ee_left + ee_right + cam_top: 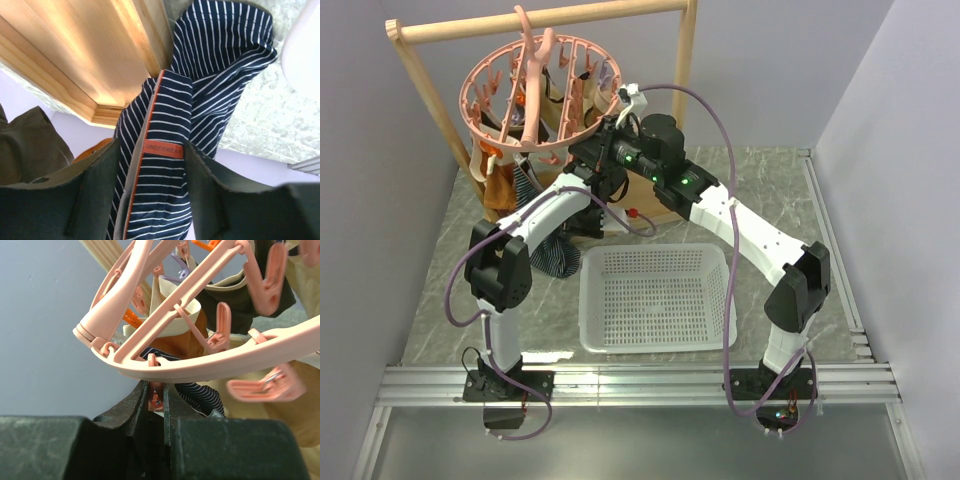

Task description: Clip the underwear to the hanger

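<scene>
The left claw [152,185] is closing on the underwear's waistband. The orange-edged band with its label is sitting between the two pads, and the striped cloth is running lengthwise away from the fingertips, folding down toward the table [260,115]. The right claw [155,397] is pinching almost fully closed on one small clip [156,401] hanging under the rim of the hanger [210,367]. Whether the clip's mouth is being forced open cannot be told.

What matters for the coming move is that a strip of the striped cloth is showing just beyond that pinched clip and slightly to the claw's right, close to it but apparently not yet in its mouth. The left claw is the one about to grip the cloth, so it looks like the one that has to feed the waistband edge in from below.

Room is tight. Brown clothes [175,340] are hanging right behind the clip (other free clips are dangling to the right), and the wooden rack [100,55] is lying just ahead and left of the left claw.
</scene>
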